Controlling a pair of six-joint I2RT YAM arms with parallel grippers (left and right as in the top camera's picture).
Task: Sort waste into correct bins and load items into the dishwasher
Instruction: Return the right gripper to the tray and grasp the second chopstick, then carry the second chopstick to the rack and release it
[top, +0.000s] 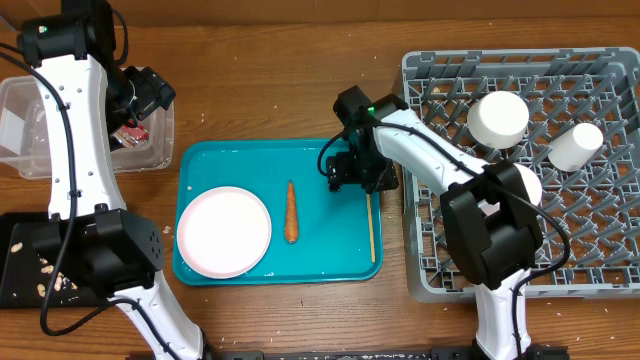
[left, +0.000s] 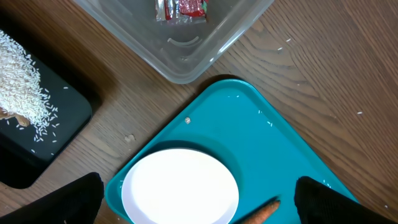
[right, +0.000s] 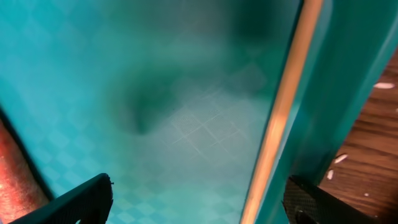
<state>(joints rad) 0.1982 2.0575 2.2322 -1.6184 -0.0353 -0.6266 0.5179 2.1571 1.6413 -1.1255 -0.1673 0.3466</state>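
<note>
A teal tray (top: 260, 158) holds a white plate (top: 223, 231), a carrot (top: 291, 212) and a wooden chopstick (top: 372, 225) along its right rim. My right gripper (top: 355, 177) is low over the tray's upper right part. In the right wrist view it (right: 199, 205) is open, with the chopstick (right: 283, 106) between its fingers near the right one and the carrot (right: 12, 180) at the left edge. My left gripper (top: 140, 100) hangs over the clear bin (top: 20, 100). It (left: 199, 208) is open and empty, high above the table.
The clear bin (left: 186, 62) holds a red and silver wrapper (left: 180, 9). A black bin (top: 20, 250) at the left holds rice (left: 18, 78). A grey dish rack (top: 600, 270) at the right holds white cups (top: 498, 118), (top: 575, 145).
</note>
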